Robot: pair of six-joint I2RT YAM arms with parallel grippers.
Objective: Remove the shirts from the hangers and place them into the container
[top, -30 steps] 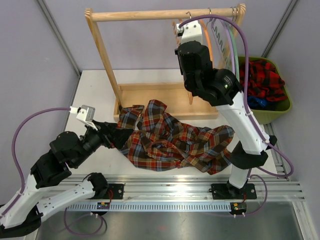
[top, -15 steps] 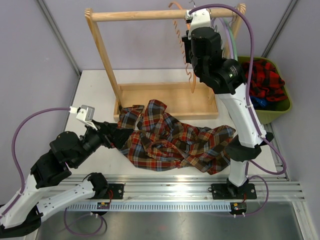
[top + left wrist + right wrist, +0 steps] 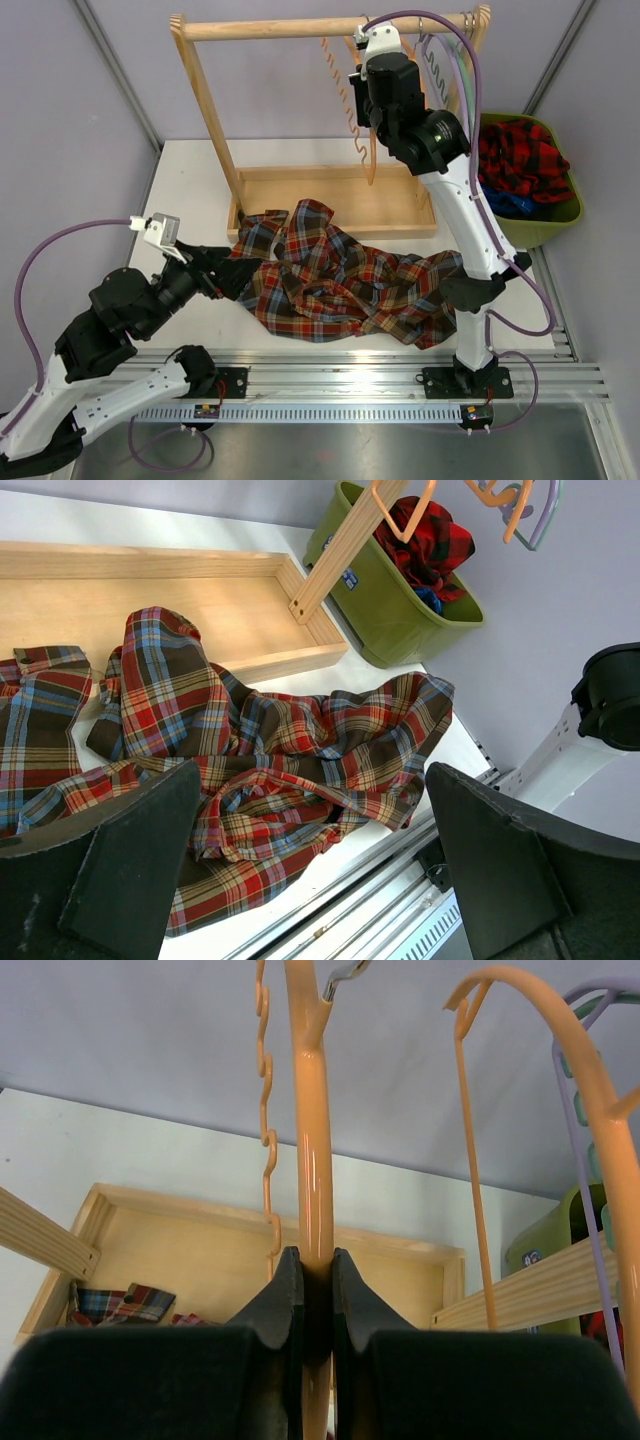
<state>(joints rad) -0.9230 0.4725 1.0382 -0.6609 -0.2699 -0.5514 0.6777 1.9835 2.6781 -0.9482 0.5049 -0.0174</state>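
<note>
Arms: 2. Shirts counted: 2. Hangers counted: 4. Bins: 1.

Right gripper [image 3: 310, 1260]: raised to the wooden rack's rail [image 3: 300, 28], jaws pressed together on the stem of an orange wavy-edged hanger [image 3: 312, 1140]. No cloth on that hanger.

The other three hangers are to its right: a second orange hanger [image 3: 470, 1160], a lilac hanger [image 3: 605, 1210], and a pale green hanger [image 3: 572, 1065] just behind the lilac.

Left gripper [image 3: 310, 780]: jaws spread wide, holding nothing, high over the left edge of the tartan shirt [image 3: 340, 280].

The tartan shirt lies crumpled on the white table [image 3: 190, 190]. One corner touches the front lip of the rack's wooden tray [image 3: 330, 195].

The red-and-black shirt [image 3: 525, 155] is heaped in the olive-green bin [image 3: 555, 225], on top of one blue garment [image 3: 515, 205].
</note>
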